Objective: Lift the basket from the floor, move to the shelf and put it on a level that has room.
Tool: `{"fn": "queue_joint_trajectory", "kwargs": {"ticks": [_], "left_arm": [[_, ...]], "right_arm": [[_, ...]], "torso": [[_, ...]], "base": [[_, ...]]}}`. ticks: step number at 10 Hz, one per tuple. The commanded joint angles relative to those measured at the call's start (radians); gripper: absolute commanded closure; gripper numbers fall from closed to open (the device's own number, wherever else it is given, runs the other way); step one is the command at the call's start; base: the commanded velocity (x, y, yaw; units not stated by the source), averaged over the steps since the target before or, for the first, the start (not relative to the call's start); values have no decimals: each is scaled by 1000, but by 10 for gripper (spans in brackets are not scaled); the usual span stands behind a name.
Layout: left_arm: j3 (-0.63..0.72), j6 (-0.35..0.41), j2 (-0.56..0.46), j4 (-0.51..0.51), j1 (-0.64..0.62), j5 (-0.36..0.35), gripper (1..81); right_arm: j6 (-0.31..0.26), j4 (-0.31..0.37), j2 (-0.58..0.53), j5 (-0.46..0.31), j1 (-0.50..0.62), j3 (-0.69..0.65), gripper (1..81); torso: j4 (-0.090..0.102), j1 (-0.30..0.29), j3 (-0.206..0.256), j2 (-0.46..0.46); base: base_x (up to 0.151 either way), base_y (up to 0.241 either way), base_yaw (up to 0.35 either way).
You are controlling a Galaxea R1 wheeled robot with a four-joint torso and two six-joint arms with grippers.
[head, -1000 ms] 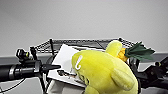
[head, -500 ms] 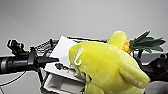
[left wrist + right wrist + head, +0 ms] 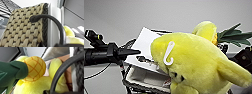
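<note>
Basket (image 3: 23, 31) is up close to the head cam, carried high, tilted; cream woven side w/ dark braided rim (image 3: 45, 22) shows large in left wrist view. Lowest bit of it in head view is a dark woven edge (image 3: 141, 87) under the contents. Behind it in left wrist view, black wire grid of the shelf (image 3: 8, 6) runs along the far side; can't tell if basket touches it.

Contents, biggest first:
- 1 big yellow plush toy (image 3: 196, 65), takes up most of the basket top, leaning over the rim on the right side. White plastic hook tag (image 3: 169, 53) on its side, small dark stitched face marks below.
- 1 plush pineapple (image 3: 34, 68), yellow w/ orange cross-hatch lines, green felt leaves (image 3: 11, 73); sits atop the yellow toy, towards basket's far right corner.
- 1 white flat box or board (image 3: 144, 47), propped at an angle at basket's left end, dark print on it, not legible.
- Basket's own white-lined inside (image 3: 146, 77) beneath it; red/dark marks on edge, unreadable.

2 dark gripper fingers: one (image 3: 50, 22) arcs over the rim in left wrist view, other (image 3: 62, 72) crosses right wrist view beside the braided rim.

Left arm (image 3: 106, 53) comes in black from left, level w/ basket end. Pincers: can't tell on either side if clenched or released.
</note>
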Motion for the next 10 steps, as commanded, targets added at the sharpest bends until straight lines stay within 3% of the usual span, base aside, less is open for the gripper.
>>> {"fn": "queue_joint_trajectory", "kwargs": {"ticks": [1, 4, 8, 10], "left_arm": [[-65, 6, 88, -203, -177, 18, 811], [-178, -25, 163, -209, -224, 63, 811], [-362, -65, 258, -206, -261, 134, 811], [-473, -70, 324, -204, -275, 171, 811]], "right_arm": [[21, 77, 53, 5, 157, -103, 811], [30, 115, 103, -61, 219, -213, 811], [76, 118, 194, -123, 291, -372, 811], [110, 115, 254, -196, 326, -498, 811]], "torso": [[0, 1, 0, 0], [0, 1, 0, 0], [0, 1, 0, 0], [0, 1, 0, 0]], "base": [[0, 0, 0], [0, 0, 0], [0, 0, 0], [0, 0, 0]]}}
